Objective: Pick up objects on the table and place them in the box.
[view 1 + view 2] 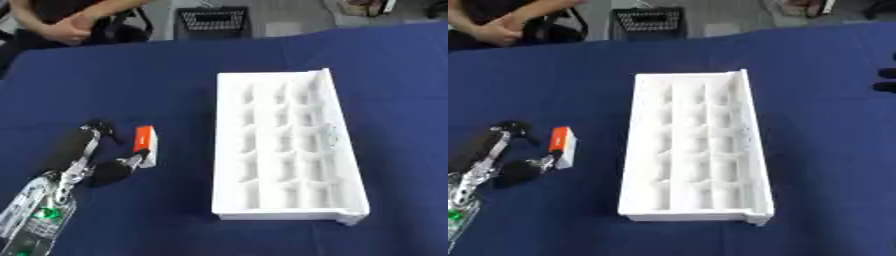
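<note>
Now the left hand (96, 157) touches the orange-and-white box (145, 145) with one fingertip.

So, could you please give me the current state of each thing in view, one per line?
Small orange and white box: lying on the blue tablecloth, left of the tray, not yet placed.
White compartment box: open, its compartments look empty.
Left hand: beside the small box, a fingertip touching its near end, not lifted.
Right hand: only dark fingertips visible at the right edge.

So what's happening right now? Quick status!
Left hand at small orange-and-white box, a fingertip touching it. Right hand barely in view. White tray looks empty, path clear.
</note>
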{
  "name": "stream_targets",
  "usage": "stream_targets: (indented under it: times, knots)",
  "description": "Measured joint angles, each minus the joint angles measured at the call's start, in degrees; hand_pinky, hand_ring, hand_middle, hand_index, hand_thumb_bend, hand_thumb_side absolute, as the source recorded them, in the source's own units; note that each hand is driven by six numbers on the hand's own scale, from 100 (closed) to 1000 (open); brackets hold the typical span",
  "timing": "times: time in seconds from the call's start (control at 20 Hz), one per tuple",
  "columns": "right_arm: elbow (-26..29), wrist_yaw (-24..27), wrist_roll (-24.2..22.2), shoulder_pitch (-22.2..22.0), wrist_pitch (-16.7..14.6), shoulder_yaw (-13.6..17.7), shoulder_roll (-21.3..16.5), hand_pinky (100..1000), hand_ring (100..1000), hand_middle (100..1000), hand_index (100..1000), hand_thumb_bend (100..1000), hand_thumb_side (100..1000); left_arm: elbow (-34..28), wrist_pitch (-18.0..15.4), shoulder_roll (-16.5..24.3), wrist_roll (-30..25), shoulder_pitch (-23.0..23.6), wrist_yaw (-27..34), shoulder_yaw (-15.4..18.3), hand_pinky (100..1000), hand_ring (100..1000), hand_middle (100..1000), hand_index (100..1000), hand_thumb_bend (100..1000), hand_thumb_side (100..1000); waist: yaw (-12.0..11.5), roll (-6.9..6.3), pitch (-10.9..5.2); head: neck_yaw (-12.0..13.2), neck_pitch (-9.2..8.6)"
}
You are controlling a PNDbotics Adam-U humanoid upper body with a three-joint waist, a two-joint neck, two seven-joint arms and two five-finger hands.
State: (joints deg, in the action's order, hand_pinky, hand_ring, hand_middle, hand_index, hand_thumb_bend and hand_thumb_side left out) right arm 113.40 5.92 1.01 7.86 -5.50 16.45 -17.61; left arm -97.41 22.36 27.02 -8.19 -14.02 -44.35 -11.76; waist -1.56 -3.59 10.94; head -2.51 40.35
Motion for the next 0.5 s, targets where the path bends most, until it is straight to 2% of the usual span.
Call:
stream_targets:
  times: [0.4, 0.5]
  knots:
    - [0.00, 0.00, -0.01, 0.00, 0.01, 0.00, 0.00, 616, 664, 704, 817, 100, 995, 0.42, -0.22, -1.16, -0.39, -0.91, -1.37, -0.38, 852, 842, 843, 688, 641, 577, 0.06, 0.01, 0.00, 0.00, 0.00]
    - [0.00, 0.00, -0.01, 0.00, 0.01, 0.00, 0.00, 616, 664, 704, 817, 100, 995, 0.56, -0.24, -1.18, -0.67, -0.99, -1.55, -0.41, 856, 843, 846, 701, 690, 574, 0.09, 0.01, 0.00, 0.00, 0.00]
